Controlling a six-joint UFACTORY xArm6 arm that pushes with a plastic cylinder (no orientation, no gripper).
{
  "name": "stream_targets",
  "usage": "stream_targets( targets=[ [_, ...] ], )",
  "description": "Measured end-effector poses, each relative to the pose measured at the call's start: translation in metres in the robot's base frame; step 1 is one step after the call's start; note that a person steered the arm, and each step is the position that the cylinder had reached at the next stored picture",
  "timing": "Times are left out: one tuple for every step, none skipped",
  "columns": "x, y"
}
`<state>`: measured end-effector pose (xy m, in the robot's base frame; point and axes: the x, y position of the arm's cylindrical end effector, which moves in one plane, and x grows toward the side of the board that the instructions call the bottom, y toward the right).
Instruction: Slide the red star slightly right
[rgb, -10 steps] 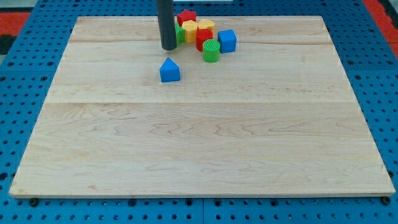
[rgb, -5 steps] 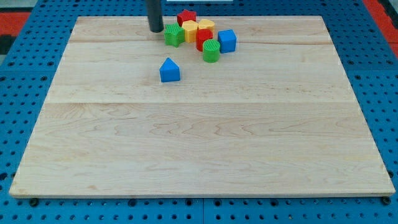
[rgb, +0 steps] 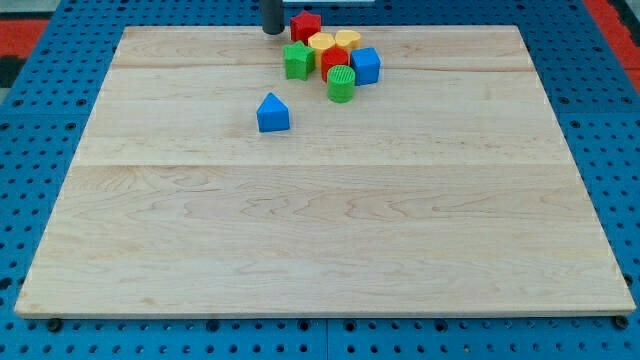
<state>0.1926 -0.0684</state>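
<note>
The red star sits at the top edge of the wooden board, at the top of a cluster of blocks. My tip is just left of the red star, a small gap apart, at the board's top edge. The dark rod rises out of the view's top.
Below the red star lie a green star, two yellow blocks, a red block, a green cylinder and a blue cube. A blue house-shaped block sits apart, lower left.
My tip moved toward the board's top edge, then right, to beside the red star. The green star and the yellow and red blocks shifted slightly right.
</note>
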Motion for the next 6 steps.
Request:
stream_targets(
  targets=[
    [0.000,0.027],
    [0.000,0.066],
    [0.002,0.070],
    [0.014,0.089],
    [0.030,0.094],
    [0.031,0.113]
  ],
)
